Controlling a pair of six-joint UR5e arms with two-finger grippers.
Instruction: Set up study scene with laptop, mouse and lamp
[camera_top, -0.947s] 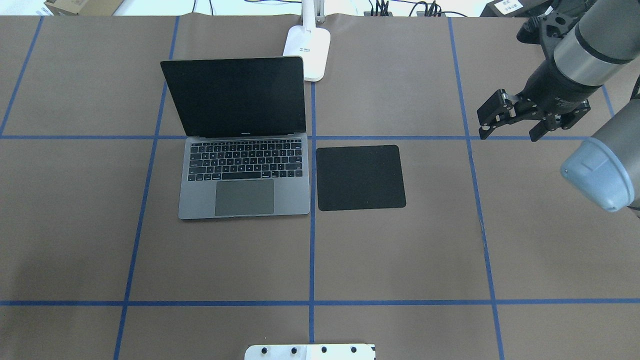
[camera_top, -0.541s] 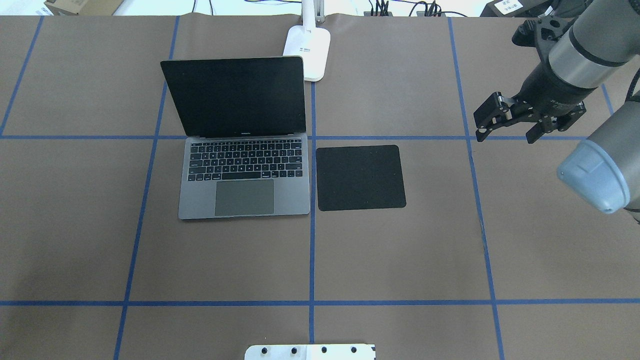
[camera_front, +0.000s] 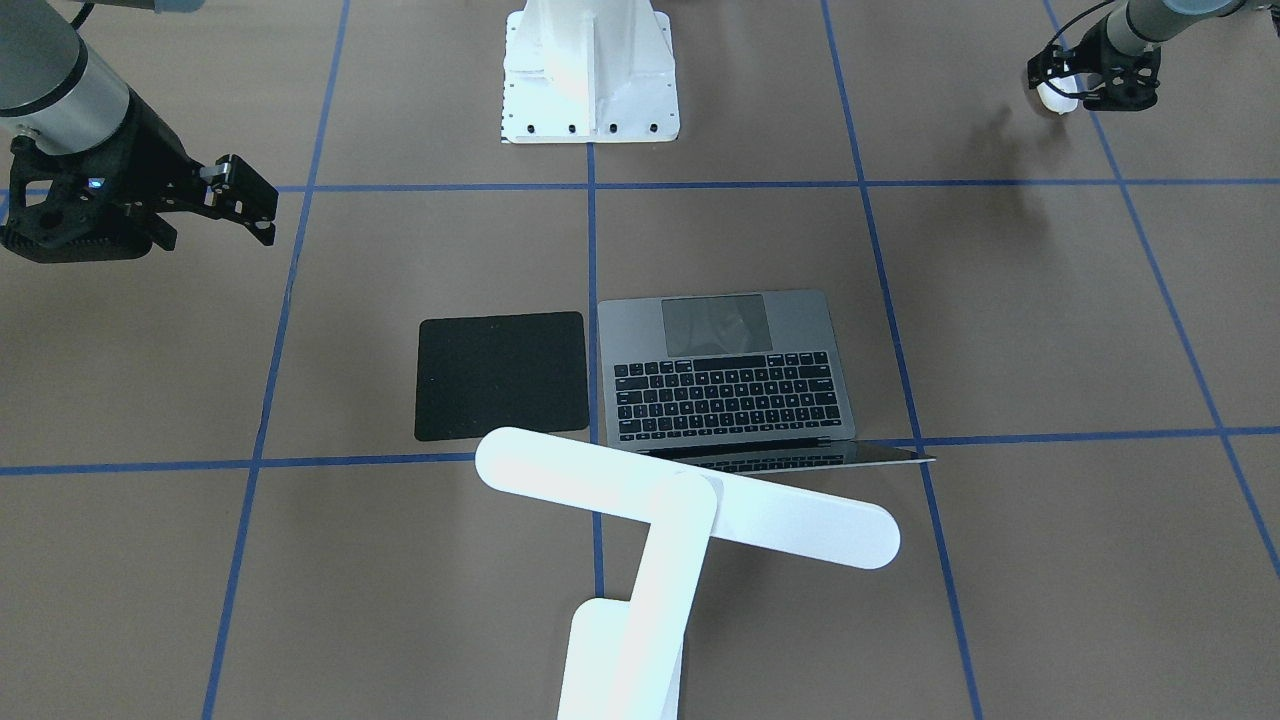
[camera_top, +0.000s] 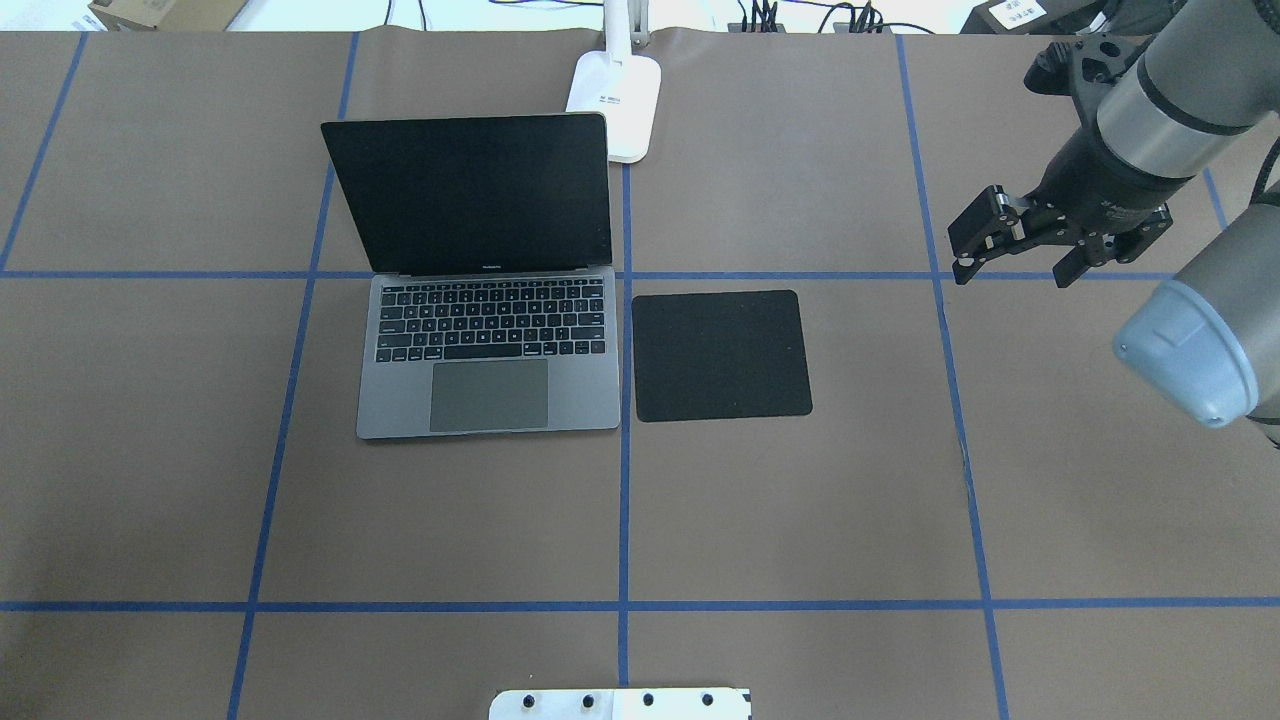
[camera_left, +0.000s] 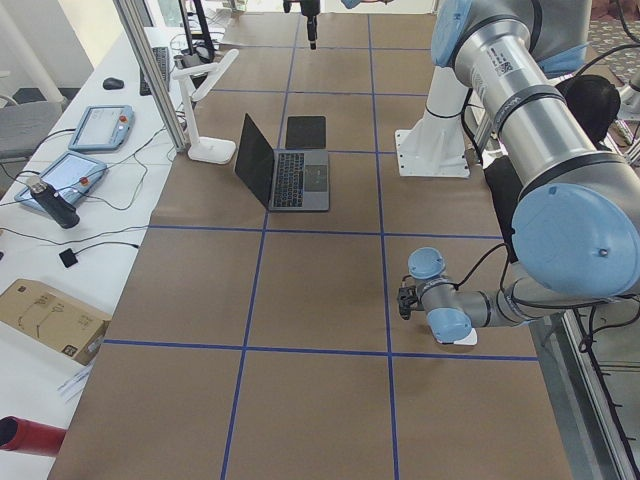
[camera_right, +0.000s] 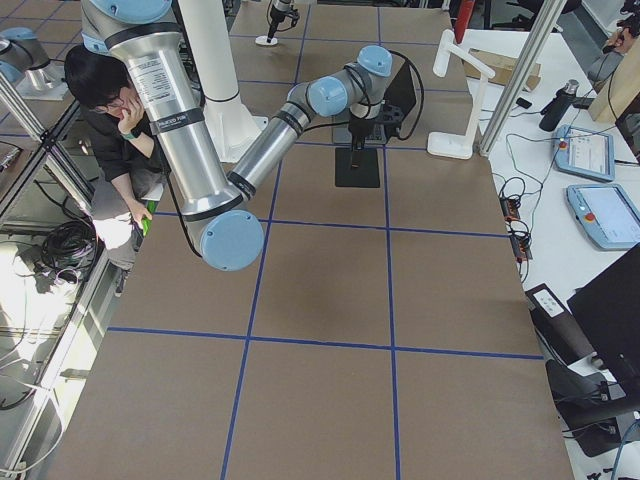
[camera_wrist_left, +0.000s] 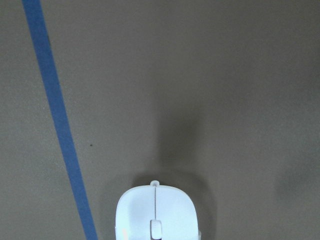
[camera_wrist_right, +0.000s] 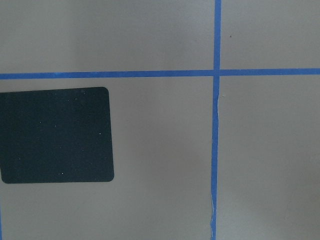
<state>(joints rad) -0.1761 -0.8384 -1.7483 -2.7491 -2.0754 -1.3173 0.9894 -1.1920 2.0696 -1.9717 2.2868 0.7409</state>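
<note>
Pointing its button end toward the top of the left wrist view, the mouse (camera_wrist_left: 156, 212) has its long axis along its centre seam, nearly parallel to the blue tape line (camera_wrist_left: 60, 130) just beside it. Location: the robot's left end of the table (camera_front: 1000, 300), well apart from the open laptop (camera_top: 490, 370). The left gripper (camera_front: 1068, 85) is at the mouse; whether it pinches it cannot be told. The right gripper (camera_top: 1012, 268) hangs spread and empty, right of the black pad (camera_top: 720, 355) in the overhead view.

The right arm (camera_top: 1150, 100) and the left arm (camera_left: 530, 110) were built of silver-grey tubes, closed at the joints by pale blue caps (camera_top: 1190, 350). Small black lettering was printed on the tubes. The right gripper (camera_top: 1012, 268) was finished in matt black, and a black cable (camera_right: 419, 90) was run beside its wrist. The white ribbed pedestal (camera_front: 590, 70) was fastened by dark bolts (camera_front: 571, 128).
</note>
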